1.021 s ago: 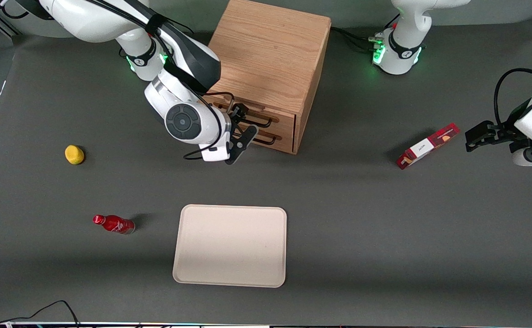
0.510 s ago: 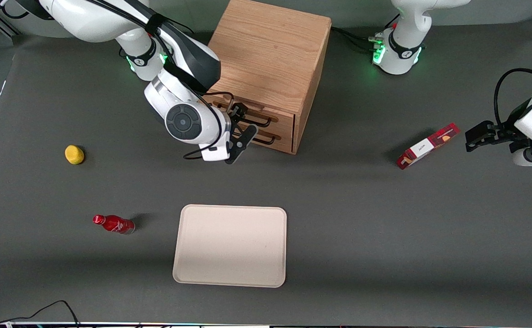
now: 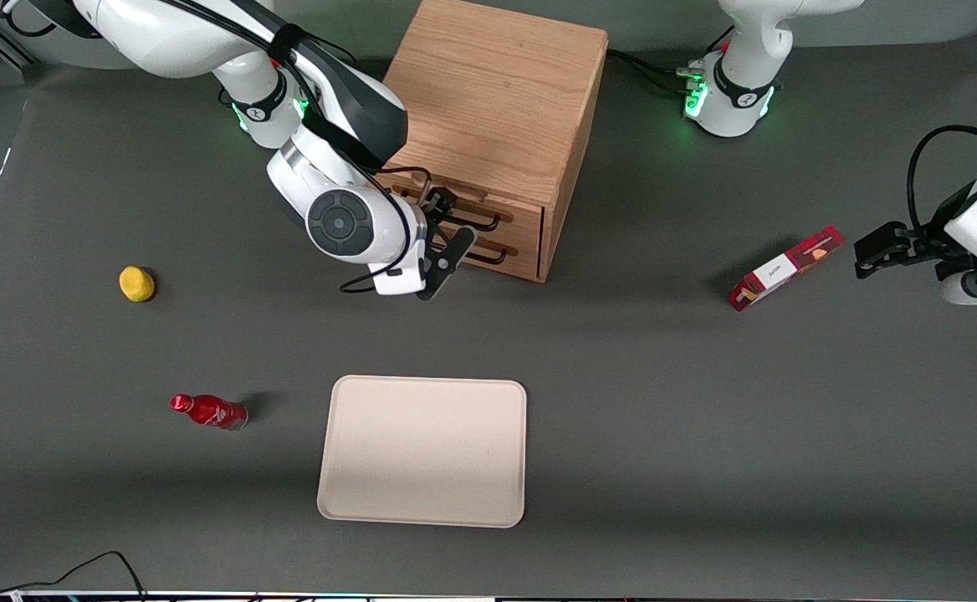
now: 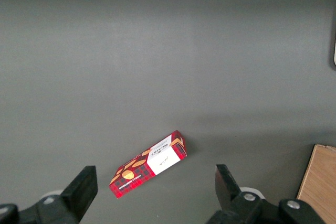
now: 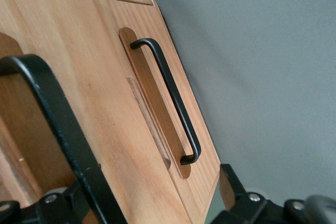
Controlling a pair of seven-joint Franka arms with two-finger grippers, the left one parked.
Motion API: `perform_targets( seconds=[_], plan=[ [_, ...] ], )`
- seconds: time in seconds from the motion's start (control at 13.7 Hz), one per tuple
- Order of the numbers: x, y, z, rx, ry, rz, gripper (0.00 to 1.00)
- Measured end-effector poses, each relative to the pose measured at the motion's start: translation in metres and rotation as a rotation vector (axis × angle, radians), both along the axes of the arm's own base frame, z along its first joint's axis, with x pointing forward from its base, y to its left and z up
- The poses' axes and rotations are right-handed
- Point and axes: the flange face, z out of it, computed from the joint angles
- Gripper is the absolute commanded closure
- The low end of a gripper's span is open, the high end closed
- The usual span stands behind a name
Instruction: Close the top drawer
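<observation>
The right arm's wrist has shifted a touch toward the oak cabinet since a second ago, and its gripper sits right at the cabinet's front with fingers spread apart. The top drawer sits in the cabinet above the lower drawer, its black wire handle beside the gripper's fingers.
</observation>
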Motion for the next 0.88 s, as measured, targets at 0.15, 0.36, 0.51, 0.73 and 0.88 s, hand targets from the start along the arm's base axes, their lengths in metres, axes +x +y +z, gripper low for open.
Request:
perform_targets(
  seconds=[0.15,0.36,0.51,0.73,0.88],
  plan=[
    [0.003,0.002,0.012,0.026,-0.004,0.010,0.00],
    [0.005,0.004,0.020,0.041,-0.006,0.021,0.00],
    [0.007,0.005,0.029,0.055,-0.009,0.018,0.00],
    [0.022,-0.008,0.060,0.052,-0.012,0.007,0.00],
    [0.042,-0.038,0.088,0.025,-0.009,-0.024,0.00]
  ],
)
